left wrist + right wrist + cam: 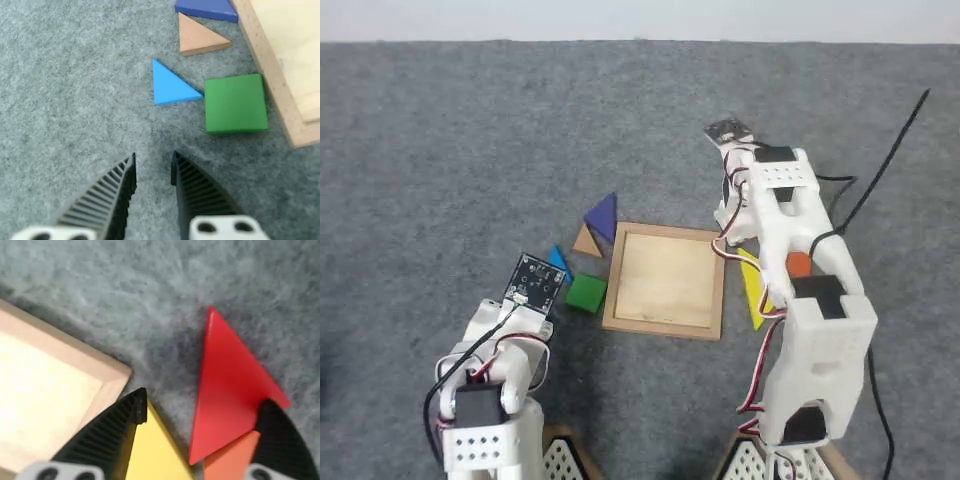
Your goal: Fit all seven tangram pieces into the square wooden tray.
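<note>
Two fingers of the left gripper (153,160) slightly parted over grey carpet (60,100), light blue triangle (170,87) tip-to-corner with green square (235,103), tan triangle (200,37), dark blue triangle (207,7), square wooden tray (665,325) just beside, right gripper (205,407) spread wide astride red triangle (230,385), yellow piece (155,450), orange piece (230,460).

**A small robotics bench**

This looks like a small robotics lab or maker's bench. The worktop (440,130) is covered in grey felt-like matting that runs back to a plain pale wall (620,18). Two white plastic arms stand on it, the left arm (485,445) and the right arm (825,340), with loose servo wires (750,390) and a bare circuit board (538,280) at each wrist. A wooden tray (612,290) and flat coloured shapes, among them a green square (586,293), lie between them.
</note>
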